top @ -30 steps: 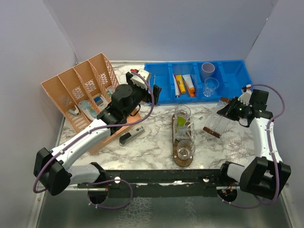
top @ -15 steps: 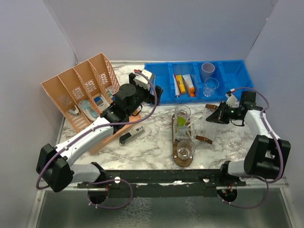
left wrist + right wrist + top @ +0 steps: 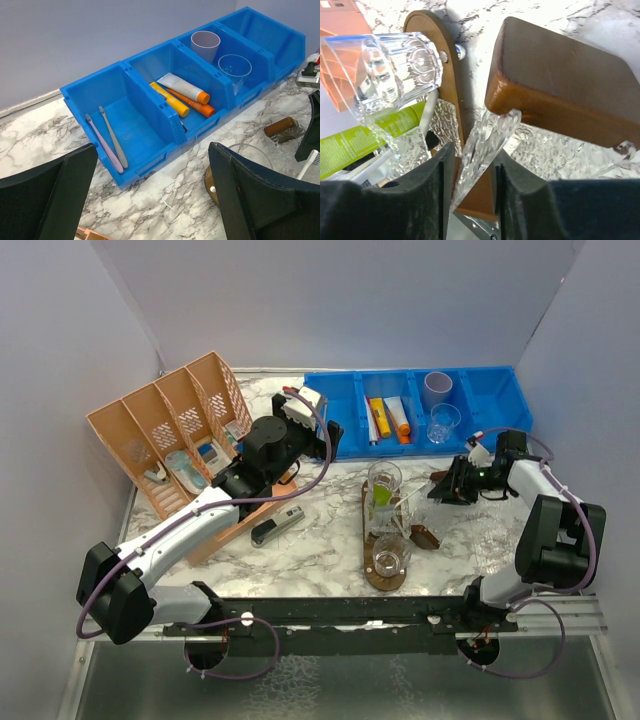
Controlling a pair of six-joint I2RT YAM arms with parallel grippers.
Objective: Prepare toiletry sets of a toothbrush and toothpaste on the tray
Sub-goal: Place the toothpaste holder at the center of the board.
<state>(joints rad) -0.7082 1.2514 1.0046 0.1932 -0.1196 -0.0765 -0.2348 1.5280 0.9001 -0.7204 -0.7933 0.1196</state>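
See the flat dark brown wooden tray (image 3: 383,584) mid-table, carrying three clear plastic tumblers (image 3: 384,476), the farthest with a lime green tube (image 3: 381,496). Find the left gripper (image 3: 150,170) gaping wide over the blue compartmented plastic bin (image 3: 150,110). Cannot tell whether the right gripper (image 3: 472,156), just beside the tray, clamps the clear ribbed strip (image 3: 487,132) between its fingers

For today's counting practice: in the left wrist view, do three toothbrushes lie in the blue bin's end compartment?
No, only two toothbrushes, one pink and one grey, lie in that blue bin compartment.
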